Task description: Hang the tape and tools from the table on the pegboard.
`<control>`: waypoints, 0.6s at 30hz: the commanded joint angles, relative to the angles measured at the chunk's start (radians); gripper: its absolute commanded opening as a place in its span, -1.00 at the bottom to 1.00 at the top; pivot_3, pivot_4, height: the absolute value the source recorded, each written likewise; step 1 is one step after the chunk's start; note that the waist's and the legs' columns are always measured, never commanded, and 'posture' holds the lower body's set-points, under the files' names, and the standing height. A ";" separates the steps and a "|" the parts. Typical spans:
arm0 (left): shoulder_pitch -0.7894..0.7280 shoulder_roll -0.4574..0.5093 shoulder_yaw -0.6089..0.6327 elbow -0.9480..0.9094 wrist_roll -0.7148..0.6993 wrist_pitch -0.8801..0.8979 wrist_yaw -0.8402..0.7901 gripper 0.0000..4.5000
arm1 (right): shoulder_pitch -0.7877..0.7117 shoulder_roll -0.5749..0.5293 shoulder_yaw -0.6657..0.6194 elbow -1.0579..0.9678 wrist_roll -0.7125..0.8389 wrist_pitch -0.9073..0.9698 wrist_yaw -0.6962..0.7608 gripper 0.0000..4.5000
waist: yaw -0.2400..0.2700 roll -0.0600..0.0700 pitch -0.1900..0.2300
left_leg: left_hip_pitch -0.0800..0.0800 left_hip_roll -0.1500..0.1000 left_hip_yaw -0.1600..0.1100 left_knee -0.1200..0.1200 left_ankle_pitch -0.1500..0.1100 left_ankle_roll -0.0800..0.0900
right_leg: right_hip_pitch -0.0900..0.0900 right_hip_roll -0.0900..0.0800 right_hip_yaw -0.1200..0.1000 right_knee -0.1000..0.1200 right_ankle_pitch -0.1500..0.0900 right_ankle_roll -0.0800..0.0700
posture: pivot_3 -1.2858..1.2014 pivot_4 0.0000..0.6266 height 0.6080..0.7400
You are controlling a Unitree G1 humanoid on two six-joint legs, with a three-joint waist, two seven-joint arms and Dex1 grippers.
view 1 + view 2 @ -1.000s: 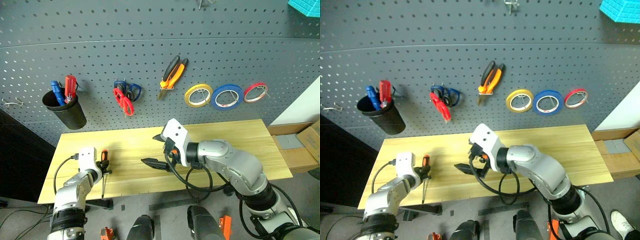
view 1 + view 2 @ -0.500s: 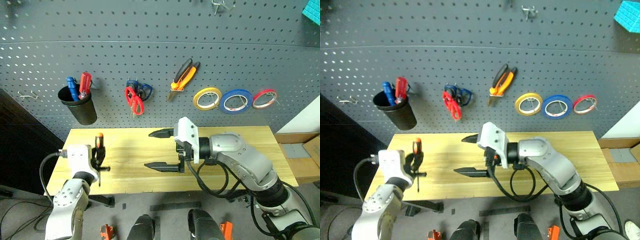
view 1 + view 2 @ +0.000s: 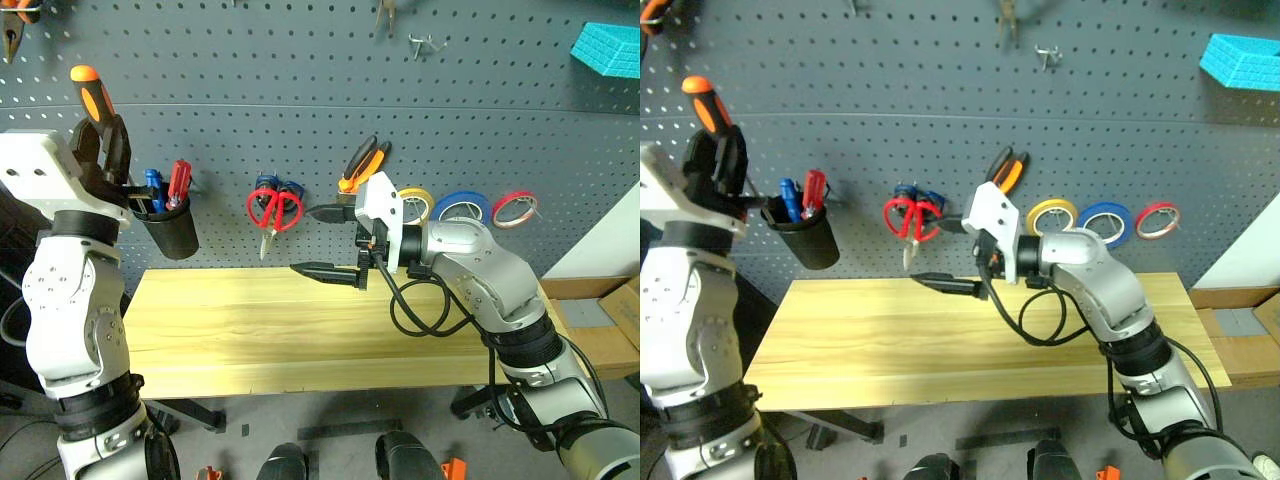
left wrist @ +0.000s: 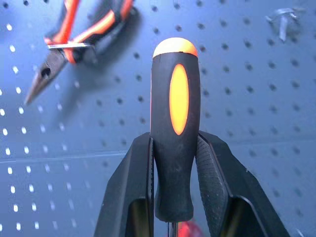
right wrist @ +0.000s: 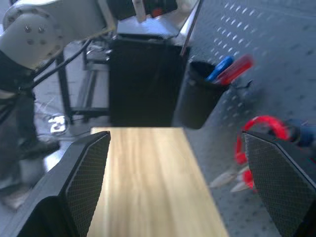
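At upper left, my left jaws grip the screwdriver upright before the pegboard. My right jaws gape empty at centre. Missing the black cup would drop it.

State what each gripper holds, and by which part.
The left gripper holds the screwdriver by the lower part of its orange-and-black handle, handle end up. The right gripper is open and holds nothing.
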 commanded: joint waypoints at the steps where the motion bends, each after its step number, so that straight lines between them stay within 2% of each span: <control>1: -0.071 0.025 -0.011 0.123 0.028 -0.103 -0.021 -0.61 | -0.024 0.013 -0.030 -0.012 -0.015 -0.024 -0.021 1.00 | -0.001 0.000 -0.001 | 0.000 0.000 0.000 0.000 0.000 0.000 | 0.000 0.000 0.000 0.000 0.000 0.000 | 0.03 -0.88 1.00; 8: -0.198 0.017 -0.036 0.405 0.077 -0.290 -0.032 -0.61 | -0.015 0.018 -0.035 -0.046 -0.022 -0.006 -0.045 1.00 | -0.004 0.000 -0.002 | 0.000 0.000 0.000 0.000 0.001 -0.001 | 0.000 0.000 0.000 0.001 0.001 -0.001 | -0.01 -0.85 1.00; 18: -0.208 0.029 -0.027 0.474 0.069 -0.353 -0.023 -0.61 | 0.007 -0.005 -0.036 -0.102 -0.012 0.045 -0.056 1.00 | -0.032 0.000 -0.002 | 0.000 0.000 0.000 0.001 0.000 -0.001 | -0.001 0.000 0.001 0.003 0.001 -0.001 | -0.03 -0.82 1.00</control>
